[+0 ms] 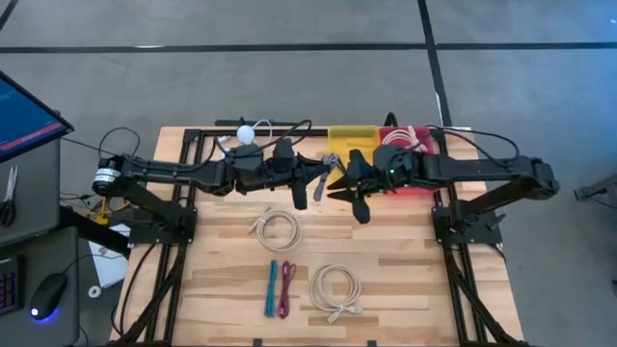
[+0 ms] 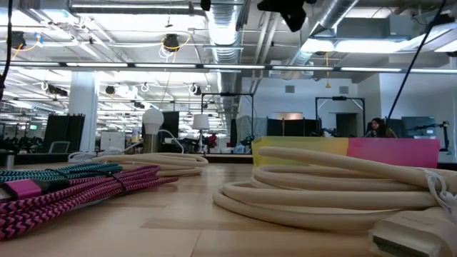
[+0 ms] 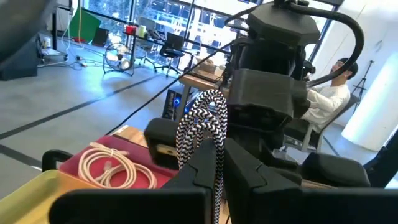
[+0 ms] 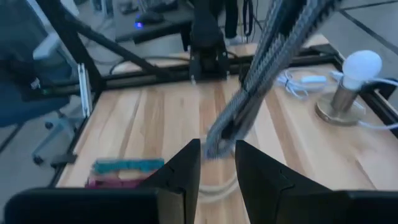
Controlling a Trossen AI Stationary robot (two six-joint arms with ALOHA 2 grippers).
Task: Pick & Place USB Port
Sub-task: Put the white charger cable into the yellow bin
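Your left hand (image 1: 310,183) and right hand (image 1: 345,183) meet above the far middle of the bench (image 1: 405,289); both sets of fingers stand only narrowly parted around one black-and-white braided cable (image 3: 208,127), so it passes from hand to hand, held in the air, just in front of the yellow bin (image 1: 353,135); whether each hand truly clamps it, you cannot tell for certain, though the left wrist view shows the braid running down between its fingers (image 3: 199,171).

Around you, largest first: the yellow bin and the pink bin (image 1: 410,140) stand side by side at the far edge, the pink one holding a coiled cream cable (image 3: 112,165); a cream coil (image 1: 278,229) lies mid-bench below the hands; a second cream coil (image 1: 336,289) lies nearer the front; a teal cable (image 1: 271,287) and a magenta cable (image 1: 286,289) lie side by side beside it; a white bulb lamp (image 1: 248,134) stands at the far edge behind the left arm.

The braided cable is looped, herringbone-patterned, its connector hidden.
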